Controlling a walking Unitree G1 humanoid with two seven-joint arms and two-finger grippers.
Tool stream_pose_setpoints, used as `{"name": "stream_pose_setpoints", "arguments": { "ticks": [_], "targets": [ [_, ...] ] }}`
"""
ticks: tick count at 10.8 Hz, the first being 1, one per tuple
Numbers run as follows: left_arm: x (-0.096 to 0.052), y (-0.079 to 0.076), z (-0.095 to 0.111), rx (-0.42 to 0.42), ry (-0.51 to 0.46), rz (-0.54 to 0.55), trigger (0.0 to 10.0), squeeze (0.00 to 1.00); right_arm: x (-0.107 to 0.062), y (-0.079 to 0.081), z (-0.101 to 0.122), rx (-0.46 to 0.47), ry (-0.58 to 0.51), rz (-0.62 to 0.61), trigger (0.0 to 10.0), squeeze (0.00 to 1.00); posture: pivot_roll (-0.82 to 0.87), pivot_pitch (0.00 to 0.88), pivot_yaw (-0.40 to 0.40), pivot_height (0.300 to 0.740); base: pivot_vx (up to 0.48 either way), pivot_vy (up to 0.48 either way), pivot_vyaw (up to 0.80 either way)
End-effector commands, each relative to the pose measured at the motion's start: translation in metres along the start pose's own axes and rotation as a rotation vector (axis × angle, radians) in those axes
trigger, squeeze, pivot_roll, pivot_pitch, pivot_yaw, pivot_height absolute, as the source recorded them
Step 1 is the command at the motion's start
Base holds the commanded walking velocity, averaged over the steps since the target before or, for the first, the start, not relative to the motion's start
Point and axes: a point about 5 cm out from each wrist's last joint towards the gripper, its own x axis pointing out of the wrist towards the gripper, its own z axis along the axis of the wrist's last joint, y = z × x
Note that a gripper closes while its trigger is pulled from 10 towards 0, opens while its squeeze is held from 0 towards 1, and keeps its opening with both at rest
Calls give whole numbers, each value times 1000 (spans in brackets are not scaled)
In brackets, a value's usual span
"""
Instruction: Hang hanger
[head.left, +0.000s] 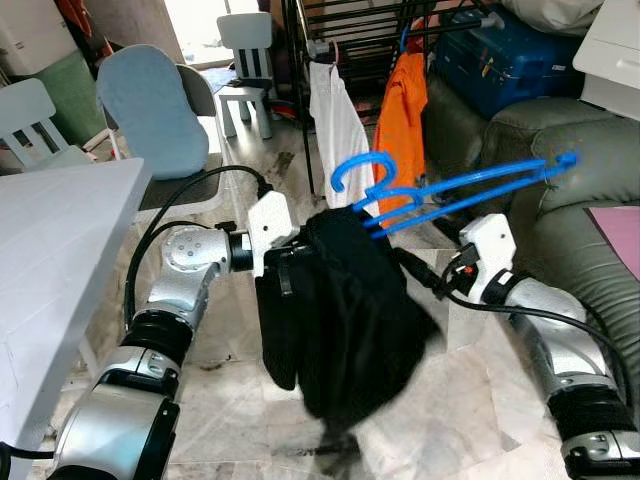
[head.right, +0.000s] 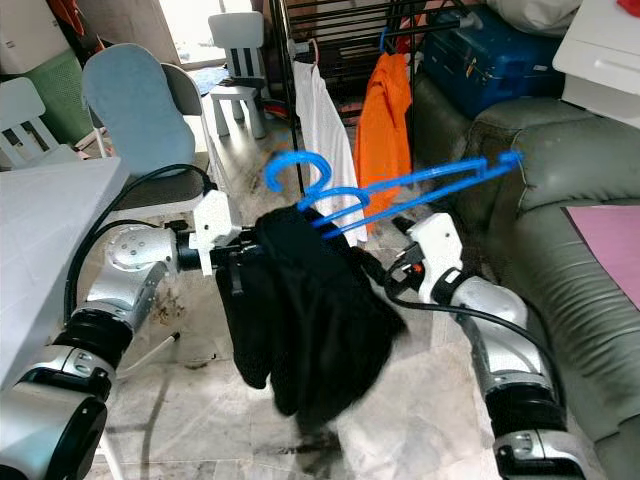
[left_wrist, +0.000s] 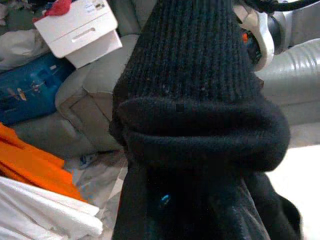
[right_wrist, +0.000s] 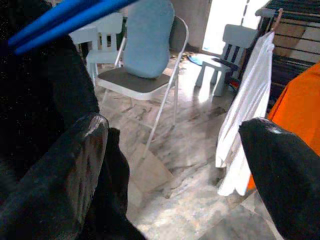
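- The left gripper (head.left: 290, 262) is sitting buried in the black garment (head.left: 340, 320), which is bunching over its fingers; whether those fingers are apart or closed I cannot tell, though the cloth seems to be hanging from them.
- The right gripper (right_wrist: 172, 165) is standing wide open with nothing between its fingers (right_wrist: 60, 170); the garment is brushing one finger and the blue hanger is passing just above it.
- The hanger is poking up and out of the garment between the two grippers, hook (head.left: 365, 170) toward the left gripper and long arms reaching past the right one.
- Judging by looks, the hanger is light, stiff, smooth plastic and likely to slide or swing, while the knit is soft, limp and heavier, so it will be dragging the load down.
- A sound hold would be at the neck just under the hook, keeping it free.
- Beyond both grippers the rack (head.left: 350, 30) is standing, already carrying a white shirt (head.left: 335, 120) and an orange shirt (head.left: 400, 110).
- Near the right gripper a sofa (head.left: 560, 200) is running alongside.
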Motion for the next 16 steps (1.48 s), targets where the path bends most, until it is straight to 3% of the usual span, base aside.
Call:
{"name": "stream_pose_setpoints", "arguments": {
  "ticks": [1,5,8,10,13,16],
  "targets": [
    [1,8,16,94,-21,1,0,0,1,4,-2,-5,10,31,10000,0,-206,0,97,740,0,0,0],
    [15,15,40,147,-120,38,0,0,3,13,-14,42,48,72,10000,0,-204,0,94,740,0,0,0],
    [21,20,67,201,-214,57,0,0,1,21,-34,91,134,87,10000,0,-196,0,92,740,0,0,0],
    [22,22,72,212,-227,62,0,0,-1,21,-41,90,164,72,10000,0,-198,0,90,740,0,0,0],
    [18,26,90,217,-278,74,0,0,-12,-2,-58,41,293,-117,10000,0,-198,0,83,740,0,0,0],
    [1,40,102,231,-288,145,0,0,-25,-13,-75,46,395,-252,10000,0,-197,0,80,740,0,0,0]
  ]
}}
